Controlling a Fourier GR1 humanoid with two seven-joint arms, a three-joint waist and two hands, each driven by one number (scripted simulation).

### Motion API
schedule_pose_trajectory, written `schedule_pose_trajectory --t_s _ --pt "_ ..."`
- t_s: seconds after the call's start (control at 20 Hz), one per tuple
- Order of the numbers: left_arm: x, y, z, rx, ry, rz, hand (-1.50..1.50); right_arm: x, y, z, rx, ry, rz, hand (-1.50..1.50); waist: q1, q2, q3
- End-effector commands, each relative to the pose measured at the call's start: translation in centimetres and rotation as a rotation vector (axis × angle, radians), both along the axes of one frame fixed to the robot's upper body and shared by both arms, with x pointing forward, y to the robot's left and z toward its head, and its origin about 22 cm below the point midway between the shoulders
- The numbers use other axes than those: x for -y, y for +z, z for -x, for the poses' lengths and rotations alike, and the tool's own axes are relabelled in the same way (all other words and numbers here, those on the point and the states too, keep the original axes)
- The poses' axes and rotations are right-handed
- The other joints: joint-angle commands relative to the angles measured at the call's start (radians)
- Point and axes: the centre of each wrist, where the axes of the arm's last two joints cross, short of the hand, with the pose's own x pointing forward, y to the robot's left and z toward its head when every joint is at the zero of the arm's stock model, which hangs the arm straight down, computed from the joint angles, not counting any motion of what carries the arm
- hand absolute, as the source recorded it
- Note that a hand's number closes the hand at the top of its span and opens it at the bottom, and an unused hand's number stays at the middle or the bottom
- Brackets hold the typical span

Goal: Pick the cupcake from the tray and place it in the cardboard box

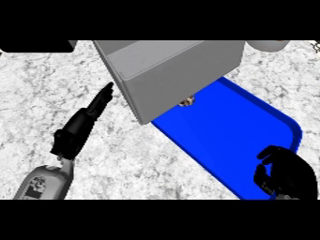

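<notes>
Both hands sit low on my feed. My left hand (86, 123) comes in near the counter's front edge on the left, fingers straight and flat, tips almost at the box's left wall; it holds nothing. My right hand (285, 172) is at the tray's near right corner, fingers curled inward, and I see nothing in them.

Count: one box (172, 70), one tray (224, 136), one cupcake (186, 101). I can only make out a small brown and pale speck of the cupcake, peeking from under the box's lower edge at the tray's far end; its shape is mostly hidden. It looks to be on the tray, not in the box.

That box is grey with an open top and overlaps the tray's far end. Bright blue, the tray has a raised rim and rounded corners.

My counter (24, 103) is mottled white-grey stone. A dark object (34, 45) sits at its far left corner, a pale round one (266, 45) at the far right.
</notes>
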Motion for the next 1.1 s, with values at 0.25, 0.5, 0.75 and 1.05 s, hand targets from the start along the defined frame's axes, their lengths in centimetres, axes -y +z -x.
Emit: schedule_pose_trajectory --t_s 0.25,0.5,0.75,1.05 --pt "1.2 -0.1 -0.4 0.02 -0.052 0.009 0.0 -3.8 1.8 -2.0 0.004 0.425 0.06 1.5 0.046 0.007 0.0" --pt "2.9 0.8 -1.1 0.045 -0.137 -0.003 0.0 -11.1 4.4 -1.2 0.01 1.122 -0.041 1.5 0.171 0.024 0.0" --pt "1.7 0.7 -1.6 0.016 -0.077 -0.008 0.0 -12.9 10.7 -5.6 0.181 1.389 0.003 1.5 0.08 0.013 0.0" --pt "0.2 -0.1 -0.6 -0.003 -0.032 0.003 0.0 -13.6 18.1 -8.4 0.276 1.496 -0.092 1.5 0.018 0.0 0.0"
